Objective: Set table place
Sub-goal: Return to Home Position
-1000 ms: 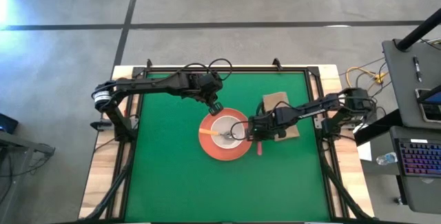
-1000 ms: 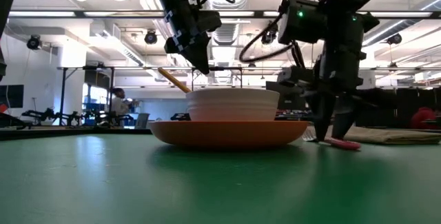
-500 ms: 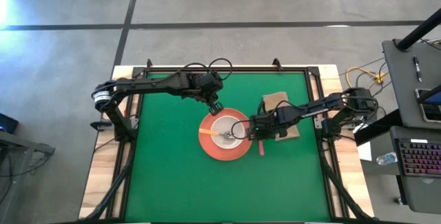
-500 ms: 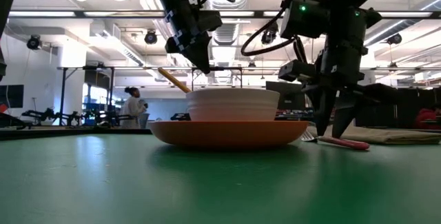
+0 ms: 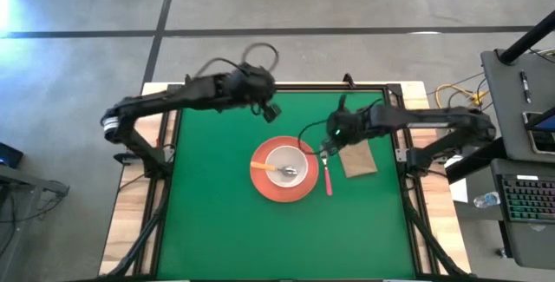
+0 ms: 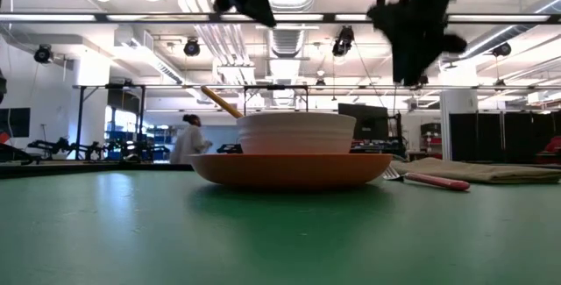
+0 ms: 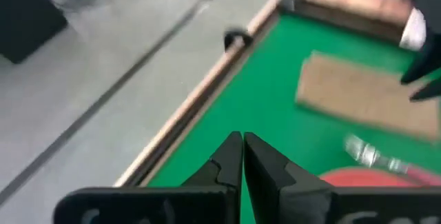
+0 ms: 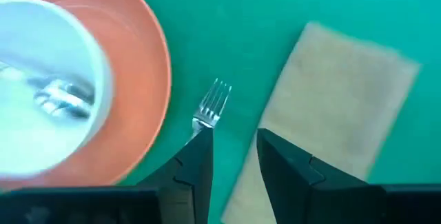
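Observation:
The orange-red plate (image 5: 263, 183) sits on the green table (image 5: 217, 204) with the cream bowl (image 5: 286, 162) on it. The spoon lies in the bowl, its yellow-orange handle (image 5: 260, 167) leaning on the rim. The pink-handled fork (image 5: 327, 178) lies flat on the table right of the plate, beside the brown napkin (image 5: 357, 155). My right gripper (image 5: 327, 146) is open and empty, high above the fork's tines (image 8: 212, 104). My left gripper (image 5: 272, 109) is shut and empty, raised over the table beyond the plate's far side.
Bare green table lies to the left of the plate and toward the near edge. The table's black frame and wooden far edge (image 7: 207, 93) lie close beyond my left gripper. A person (image 6: 188, 140) stands in the room behind the table.
My right gripper has risen from beside the fork and gone a little toward the far edge; the fork stays flat on the table by the plate. My left gripper has risen from over the bowl's far side and gone toward the far edge.

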Motion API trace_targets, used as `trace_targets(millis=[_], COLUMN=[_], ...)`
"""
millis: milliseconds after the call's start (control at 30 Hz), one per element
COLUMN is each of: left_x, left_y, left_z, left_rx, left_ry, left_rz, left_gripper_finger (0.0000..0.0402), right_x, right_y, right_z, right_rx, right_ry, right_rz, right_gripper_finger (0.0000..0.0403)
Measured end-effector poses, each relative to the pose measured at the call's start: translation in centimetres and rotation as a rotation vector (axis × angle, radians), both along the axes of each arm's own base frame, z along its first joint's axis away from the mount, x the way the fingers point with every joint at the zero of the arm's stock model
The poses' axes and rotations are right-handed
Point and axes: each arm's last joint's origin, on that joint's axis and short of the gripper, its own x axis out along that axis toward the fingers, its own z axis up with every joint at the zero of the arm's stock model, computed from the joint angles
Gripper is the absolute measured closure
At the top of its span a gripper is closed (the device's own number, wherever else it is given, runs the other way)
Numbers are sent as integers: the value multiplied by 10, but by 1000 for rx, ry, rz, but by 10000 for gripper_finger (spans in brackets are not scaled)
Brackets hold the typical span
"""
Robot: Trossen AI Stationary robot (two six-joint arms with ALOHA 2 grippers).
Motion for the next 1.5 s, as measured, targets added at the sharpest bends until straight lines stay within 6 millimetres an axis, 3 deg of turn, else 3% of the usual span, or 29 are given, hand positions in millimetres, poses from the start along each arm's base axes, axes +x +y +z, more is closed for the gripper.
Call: trace_targets(millis=[67,200,367,433,500,600,667,800,1000,1167,1300,1400,1500], left_x=[-12,-33,-52,-56,-58,-57,-62,-82,-123,-153,-172,-186,-196], left_y=[-3,-16,-24,-30,-45,-77,-98,-130,-135,-127,-123,-120,-117], left_z=[18,45,70,83,89,85,66,34,8,-32,-63,-87,-112], left_rx=[-20,-120,-452,-436,-305,-306,-278,-158,-100,-107,-68,-71,-76], left_ry=[-89,-277,-618,-686,-654,-713,-671,-709,-838,-886,-1000,-1080,-1133], left_rz=[7,-24,70,-48,-305,-436,-377,-234,-308,-317,-378,-410,-440], left_gripper_finger=[402,402,402,402,402,402,402,402,402,402,402,402,402], right_x=[-7,-25,-54,-68,-81,-97,-105,-126,-183,-226,-225,-212,-197], right_y=[-5,-9,3,10,17,25,30,40,37,36,35,34,35], right_z=[30,98,165,181,187,169,146,111,74,49,39,47,39], right_rx=[-24,-113,-315,-300,-260,-174,-124,-119,-221,-326,-384,-428,-427], right_ry=[-50,-307,-636,-804,-942,-965,-979,-1189,-1332,-1485,-1419,-1391,-1355], right_rz=[33,37,419,605,758,769,754,788,773,788,809,753,797], right_gripper_finger=[296,296,296,296,296,296,296,296,296,296,296,296,296])
